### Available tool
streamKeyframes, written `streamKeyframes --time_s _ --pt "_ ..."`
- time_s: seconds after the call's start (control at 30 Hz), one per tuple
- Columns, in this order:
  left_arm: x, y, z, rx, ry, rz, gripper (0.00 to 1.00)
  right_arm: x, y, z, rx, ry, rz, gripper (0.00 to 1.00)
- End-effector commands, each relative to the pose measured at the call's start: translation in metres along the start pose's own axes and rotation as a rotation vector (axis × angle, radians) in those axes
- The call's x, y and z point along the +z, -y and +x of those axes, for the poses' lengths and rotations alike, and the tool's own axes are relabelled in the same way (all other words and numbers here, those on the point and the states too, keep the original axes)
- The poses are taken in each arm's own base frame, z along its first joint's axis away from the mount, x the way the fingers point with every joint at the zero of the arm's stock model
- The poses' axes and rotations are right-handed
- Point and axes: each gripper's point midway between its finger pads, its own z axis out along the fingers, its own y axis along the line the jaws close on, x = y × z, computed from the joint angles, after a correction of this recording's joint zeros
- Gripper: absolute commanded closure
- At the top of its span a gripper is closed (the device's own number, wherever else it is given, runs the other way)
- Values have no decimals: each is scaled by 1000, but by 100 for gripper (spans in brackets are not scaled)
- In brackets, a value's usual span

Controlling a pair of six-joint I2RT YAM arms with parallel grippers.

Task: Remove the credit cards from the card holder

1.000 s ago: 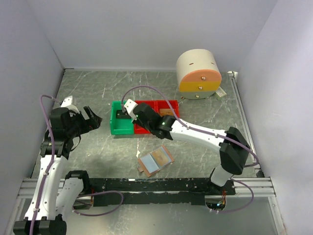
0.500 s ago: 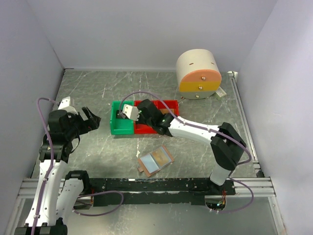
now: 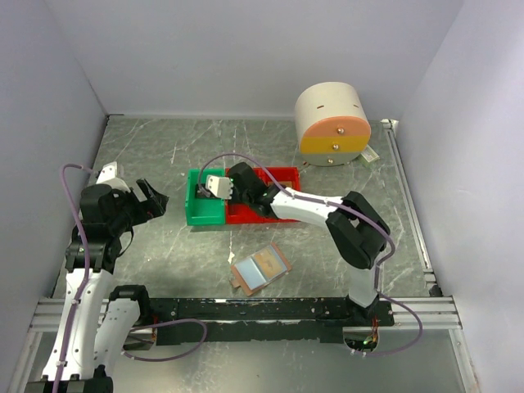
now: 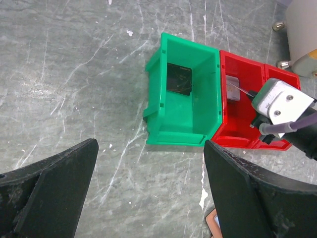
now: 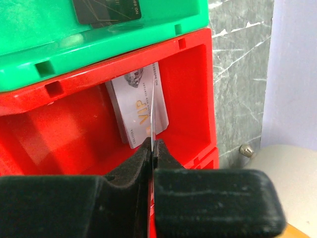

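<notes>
1. The right gripper (image 5: 152, 148) clenches a thin card (image 5: 154, 106) edge-on over the red bin (image 5: 190, 89), with a silver card (image 5: 134, 106) just beyond.
2. The left gripper (image 4: 151, 163) gapes above the marble tabletop (image 4: 74, 74).
3. The card holder (image 3: 260, 268) lies open, in front of the bins.

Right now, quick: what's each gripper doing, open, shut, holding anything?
Left gripper: open, empty.
Right gripper: shut on a credit card, held edge-on over the red bin.

Open counter (image 3: 164, 246) at left; red bin (image 3: 282, 173) blocked.
The right arm (image 3: 311, 209) lies across the red bin, its end effector (image 5: 152, 146) pinching a credit card (image 5: 155, 99) inside; the adjoining green bin (image 3: 196, 217) and the counter around the spread left end effector (image 3: 154, 196) are unobstructed.
</notes>
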Motion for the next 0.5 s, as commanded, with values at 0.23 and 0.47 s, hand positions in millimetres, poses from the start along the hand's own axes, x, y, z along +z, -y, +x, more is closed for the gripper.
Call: streamKeyframes --time_s 0.23,0.47 --pt "2 -1 -5 17 27 4 2 31 22 3 -54 -34 40 100" --pt "1 -1 -6 16 32 4 2 50 18 16 -76 -61 45 100"
